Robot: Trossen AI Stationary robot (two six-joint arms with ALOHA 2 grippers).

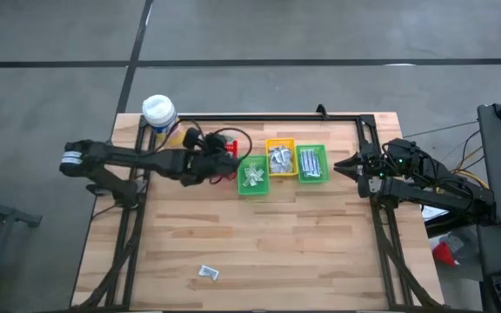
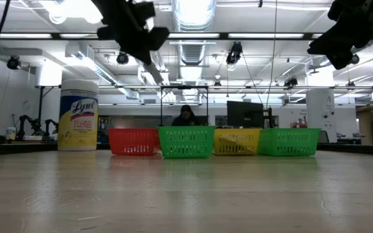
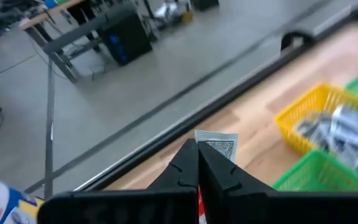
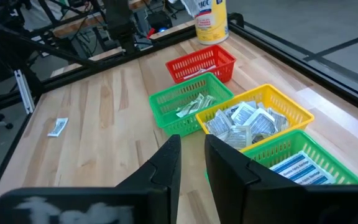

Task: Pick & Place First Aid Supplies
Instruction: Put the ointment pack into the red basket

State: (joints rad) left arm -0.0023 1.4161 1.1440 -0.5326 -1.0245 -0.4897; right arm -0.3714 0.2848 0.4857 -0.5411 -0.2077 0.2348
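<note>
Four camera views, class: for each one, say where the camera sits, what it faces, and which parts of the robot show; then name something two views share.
High: overhead, looking down on table, both arms.
Low: tabletop height, facing bins; arms hang above.
Left wrist: behind left gripper, shut on a packet.
Right wrist: behind right gripper, empty, facing bins.
Shared: yellow bin, high and right wrist.
</note>
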